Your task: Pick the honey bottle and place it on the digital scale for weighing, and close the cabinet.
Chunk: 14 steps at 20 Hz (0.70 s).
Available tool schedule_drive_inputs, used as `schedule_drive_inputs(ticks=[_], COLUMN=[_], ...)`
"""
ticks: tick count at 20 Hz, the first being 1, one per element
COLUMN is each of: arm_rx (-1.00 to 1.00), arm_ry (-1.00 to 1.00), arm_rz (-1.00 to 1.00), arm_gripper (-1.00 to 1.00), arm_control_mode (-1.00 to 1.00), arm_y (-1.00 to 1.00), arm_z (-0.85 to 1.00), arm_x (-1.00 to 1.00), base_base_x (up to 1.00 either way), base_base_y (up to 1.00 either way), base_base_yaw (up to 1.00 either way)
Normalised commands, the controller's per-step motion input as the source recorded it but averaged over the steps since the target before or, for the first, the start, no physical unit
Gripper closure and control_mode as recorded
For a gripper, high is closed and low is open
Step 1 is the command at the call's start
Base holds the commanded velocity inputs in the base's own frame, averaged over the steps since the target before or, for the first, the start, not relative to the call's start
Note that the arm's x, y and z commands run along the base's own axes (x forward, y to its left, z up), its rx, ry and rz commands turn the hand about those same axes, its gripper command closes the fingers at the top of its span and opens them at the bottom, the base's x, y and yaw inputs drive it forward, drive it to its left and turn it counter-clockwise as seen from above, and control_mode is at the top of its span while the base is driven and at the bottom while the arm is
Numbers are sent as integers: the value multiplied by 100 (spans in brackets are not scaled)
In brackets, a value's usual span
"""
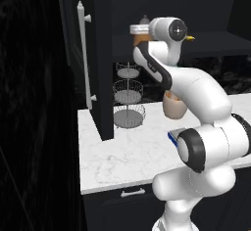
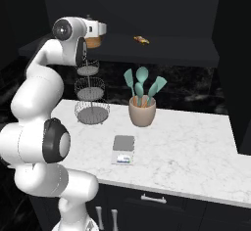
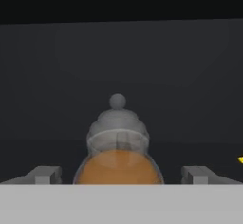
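Note:
The honey bottle [image 3: 117,144], amber with a pale grey cap, stands on the dark shelf inside the cabinet [image 2: 171,49]. My gripper [image 3: 121,176] is open, and its fingers [image 3: 45,174] stand on either side of the bottle's belly, apart from it. In the right base view the bottle [image 2: 94,41] peeks out from behind my hand at the shelf's left end. The cabinet door [image 1: 100,58] hangs open over the counter, its long white handle [image 1: 84,54] facing left. The digital scale [image 2: 123,149] lies flat on the marble counter with nothing on its plate.
A beige crock [image 2: 142,110] of teal spatulas stands behind the scale. A three-tier wire basket [image 2: 90,95] sits under the shelf at the left. A small yellow item [image 2: 141,39] lies further right on the shelf. Drawers run below the counter [image 2: 196,151].

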Motion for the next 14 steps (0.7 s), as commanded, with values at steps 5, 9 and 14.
schedule_drive_inputs(ticks=[5, 9, 14], arm_rx=[0, 0, 0], arm_ry=[0, 0, 0], arm_rz=[0, 0, 0], arm_gripper=[-100, -100, -100], arm_control_mode=[-100, -100, -100], arm_y=[2, 0, 1], arm_z=[2, 0, 0], arm_x=[25, 21, 15], base_base_x=[0, 0, 0], base_base_y=[0, 0, 0], base_base_yaw=[0, 0, 0])
